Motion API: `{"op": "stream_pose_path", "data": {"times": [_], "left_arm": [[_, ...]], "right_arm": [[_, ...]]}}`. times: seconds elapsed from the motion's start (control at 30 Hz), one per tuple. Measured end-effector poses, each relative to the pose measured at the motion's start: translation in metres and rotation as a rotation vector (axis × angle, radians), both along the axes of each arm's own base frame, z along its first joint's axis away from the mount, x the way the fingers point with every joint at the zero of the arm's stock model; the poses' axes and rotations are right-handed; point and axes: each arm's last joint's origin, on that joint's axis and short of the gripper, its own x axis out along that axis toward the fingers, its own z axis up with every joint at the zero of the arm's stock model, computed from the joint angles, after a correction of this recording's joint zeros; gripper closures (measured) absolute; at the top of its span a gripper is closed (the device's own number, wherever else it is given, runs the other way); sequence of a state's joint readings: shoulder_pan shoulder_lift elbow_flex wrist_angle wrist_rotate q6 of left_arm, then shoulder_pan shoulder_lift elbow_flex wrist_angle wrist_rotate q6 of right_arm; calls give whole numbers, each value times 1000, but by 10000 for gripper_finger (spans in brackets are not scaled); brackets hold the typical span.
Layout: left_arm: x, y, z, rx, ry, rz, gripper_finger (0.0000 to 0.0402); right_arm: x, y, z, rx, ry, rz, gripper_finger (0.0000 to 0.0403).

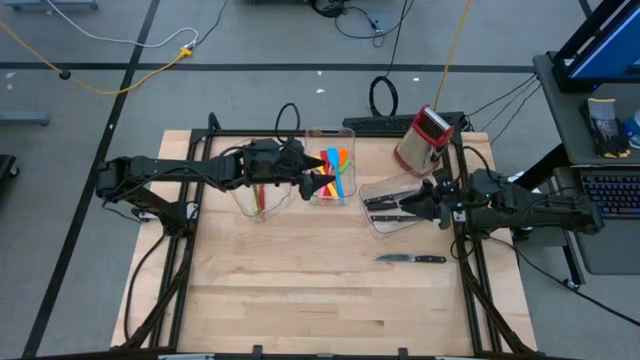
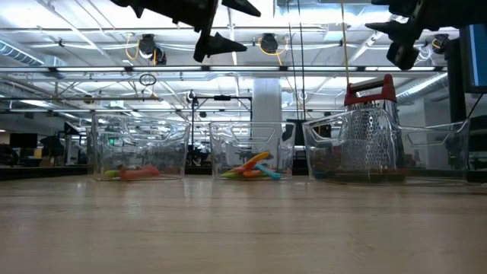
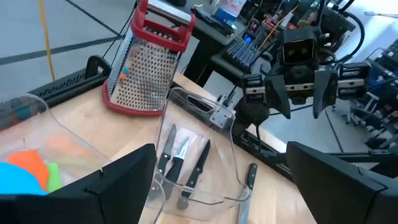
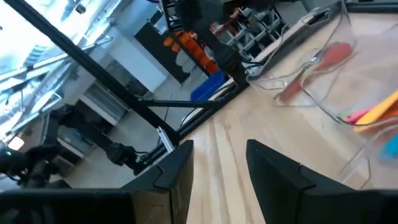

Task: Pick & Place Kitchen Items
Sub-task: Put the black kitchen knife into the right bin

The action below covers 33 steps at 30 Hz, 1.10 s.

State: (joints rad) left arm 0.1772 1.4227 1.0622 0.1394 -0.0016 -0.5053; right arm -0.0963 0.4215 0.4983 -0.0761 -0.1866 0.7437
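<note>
As laid out along the table's far edge, three clear bins are counted, left to right.

1. Left bin point(image 1: 258, 200): red utensil point(image 1: 260, 199) plus a green one inside. Left gripper point(image 1: 318, 184) is held above the middle bin; jaws wide apart, nothing carried.
2. Middle bin point(image 1: 334, 165): approx. five coloured spatulas/spoons point(image 1: 337, 170), orange, blue, green, pink; sorted.
3. Right bin point(image 1: 392, 203), nr the right edge: three black-handled knives point(image 3: 185, 158) inside. Box grater point(image 1: 423, 139) is stood at the far right corner, untouched. Right gripper point(image 1: 420, 205) is held over this bin; fingers part-spread, nothing seen between them.
4. Loose: one black-handled knife point(image 1: 411, 258) left flat on bare table, nearer the front than the right bin.

Status, est.: mostly done; one knife outstanding.
</note>
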Motion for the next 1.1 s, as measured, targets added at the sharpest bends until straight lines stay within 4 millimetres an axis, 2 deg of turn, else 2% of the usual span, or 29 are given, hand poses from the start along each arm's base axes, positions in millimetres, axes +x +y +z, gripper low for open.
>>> {"op": "stream_pose_path", "data": {"times": [0.1,0.3,0.53,0.77,0.9,1.03,1.1], "left_arm": [[0,0,-1,30,17,-7,36],[-1,-1,-5,-18,51,-3,36],[0,-13,-5,134,68,-203,36],[-1,-16,-8,172,104,-288,36],[-11,-16,-6,173,155,-283,36],[-27,-20,-2,202,140,-289,36],[-41,-23,-5,213,132,-273,36]], "right_arm": [[4,0,-2,-42,24,13,261],[14,8,-9,-116,73,108,261],[23,18,-14,-163,126,180,261],[33,29,10,-268,170,210,261],[38,36,17,-358,317,216,261],[43,43,18,-382,421,252,261],[47,47,16,-386,461,277,261]]}}
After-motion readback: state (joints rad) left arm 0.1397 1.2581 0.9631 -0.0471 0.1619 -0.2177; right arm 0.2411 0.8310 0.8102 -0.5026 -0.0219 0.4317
